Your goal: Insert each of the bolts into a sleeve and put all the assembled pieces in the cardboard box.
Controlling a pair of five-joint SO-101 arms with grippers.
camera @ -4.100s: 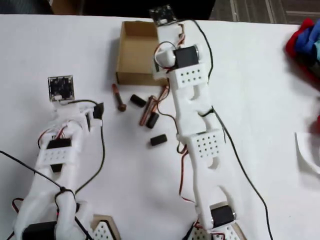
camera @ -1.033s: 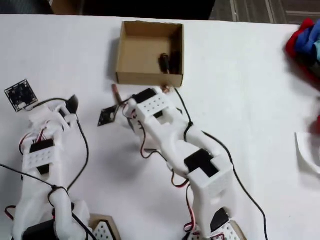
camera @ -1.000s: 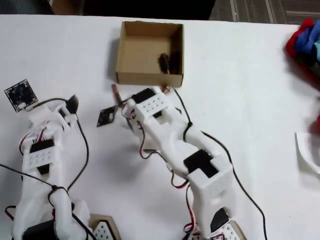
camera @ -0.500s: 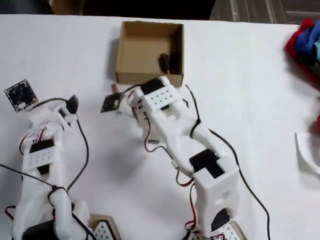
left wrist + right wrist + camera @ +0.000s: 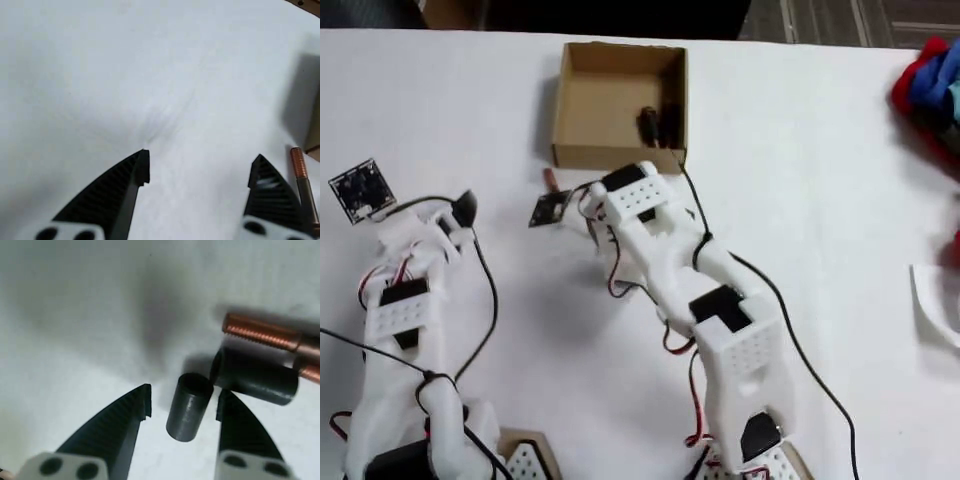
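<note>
Cardboard marks the goal in the high view: the cardboard box [image 5: 610,90] sits at the far side of the table [image 5: 820,200], with one assembled piece [image 5: 655,125] already lying by its right wall. Four seconds ago the right arm [image 5: 660,250] was stretched out over that box. It has since pulled back and folded down over the loose parts just in front of it, where the tip of a bolt [image 5: 549,180] peeks out near its wrist camera. The left arm [image 5: 405,300] has swung outward and sits apart from the pile. We take this to mean one piece is delivered and the next round has begun.

From the left wrist, we see the left gripper [image 5: 200,167] spread wide over bare table, holding nothing. A copper bolt [image 5: 299,170] lies just beside one fingertip.

From the right wrist, the right gripper [image 5: 184,400] is released as well, its jaws straddling a dark sleeve [image 5: 189,407] on the table without pinching it yet. A second sleeve [image 5: 255,377] lies just beside it, with a threaded bolt [image 5: 260,332] beyond. We judge that closing here would take the nearer sleeve.
</note>
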